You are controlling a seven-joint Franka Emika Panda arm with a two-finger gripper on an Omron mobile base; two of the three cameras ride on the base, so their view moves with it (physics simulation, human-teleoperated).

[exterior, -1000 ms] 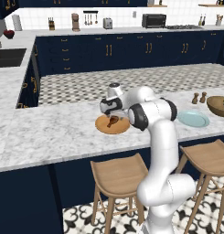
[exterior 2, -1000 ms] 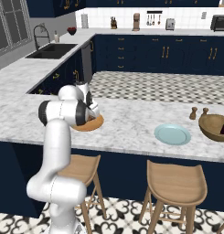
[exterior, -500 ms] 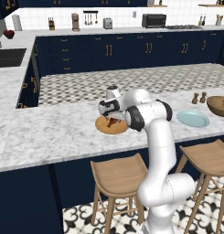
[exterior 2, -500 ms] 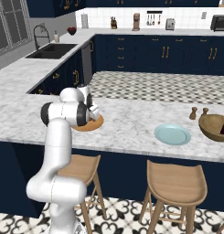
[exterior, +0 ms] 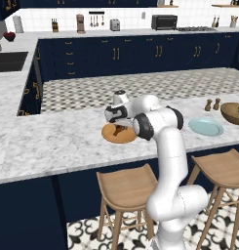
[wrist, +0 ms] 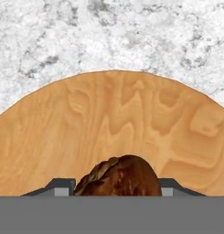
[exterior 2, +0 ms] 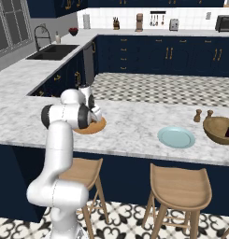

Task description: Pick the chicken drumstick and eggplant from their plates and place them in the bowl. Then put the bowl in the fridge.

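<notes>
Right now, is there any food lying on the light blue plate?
No, the light blue plate lies bare on the counter, in the right base view.

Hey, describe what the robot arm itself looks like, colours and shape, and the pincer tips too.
The arm is glossy white, built of thick rounded tube segments with dark, nearly black bands at the joints. It rises from a bulbous white base. The pincer ends in two small dark grey finger tips with angular, sloped tops. No cables or markings are visible.
</notes>
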